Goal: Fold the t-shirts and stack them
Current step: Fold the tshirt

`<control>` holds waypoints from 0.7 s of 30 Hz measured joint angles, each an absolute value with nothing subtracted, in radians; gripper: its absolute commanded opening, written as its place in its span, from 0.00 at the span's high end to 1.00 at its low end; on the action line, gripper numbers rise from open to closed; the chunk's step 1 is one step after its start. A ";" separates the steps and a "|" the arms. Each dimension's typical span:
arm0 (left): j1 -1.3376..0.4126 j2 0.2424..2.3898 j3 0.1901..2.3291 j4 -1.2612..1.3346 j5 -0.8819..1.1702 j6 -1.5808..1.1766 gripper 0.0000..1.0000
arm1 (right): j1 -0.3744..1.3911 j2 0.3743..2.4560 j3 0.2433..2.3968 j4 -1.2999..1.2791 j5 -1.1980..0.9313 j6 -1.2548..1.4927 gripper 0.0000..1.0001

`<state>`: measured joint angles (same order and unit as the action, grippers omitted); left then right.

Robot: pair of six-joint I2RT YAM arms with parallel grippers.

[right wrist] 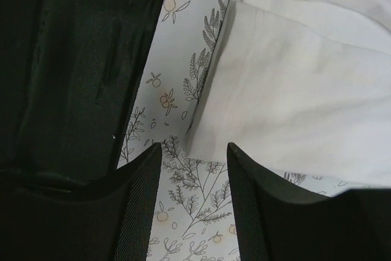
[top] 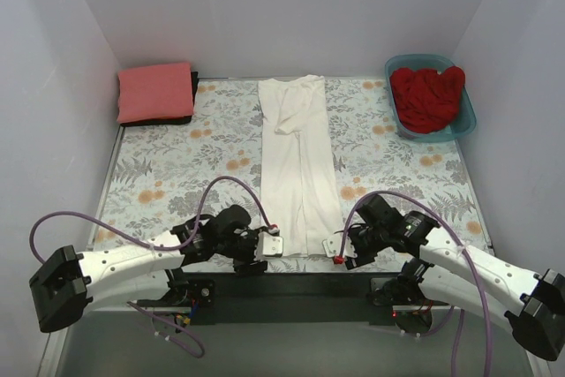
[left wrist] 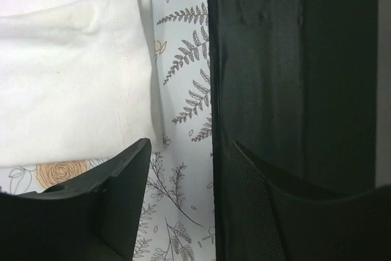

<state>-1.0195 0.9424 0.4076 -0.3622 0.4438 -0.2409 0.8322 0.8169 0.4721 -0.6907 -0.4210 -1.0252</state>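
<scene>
While spread lengthwise on the worktop [top: 177, 165], white t-shirt [top: 297, 165]: hem is flanked by both arms.
Left fingers [left wrist: 116, 200]: held apart, hem corner just ahead.
Right fingers [right wrist: 137, 212]: likewise held apart.

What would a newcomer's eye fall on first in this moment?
The white t-shirt, folded into a long narrow strip, runs down the middle of the floral table cloth. The left gripper and right gripper sit open at its near hem corners, gripping nothing. A folded coral-pink t-shirt lies at the far left corner, and a crumpled red t-shirt fills the teal tub at the far right.
</scene>
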 measured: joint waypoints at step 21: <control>-1.134 1.086 0.353 -0.079 0.242 -0.152 0.60 | 0.928 0.901 0.378 -0.456 -0.333 -1.024 0.53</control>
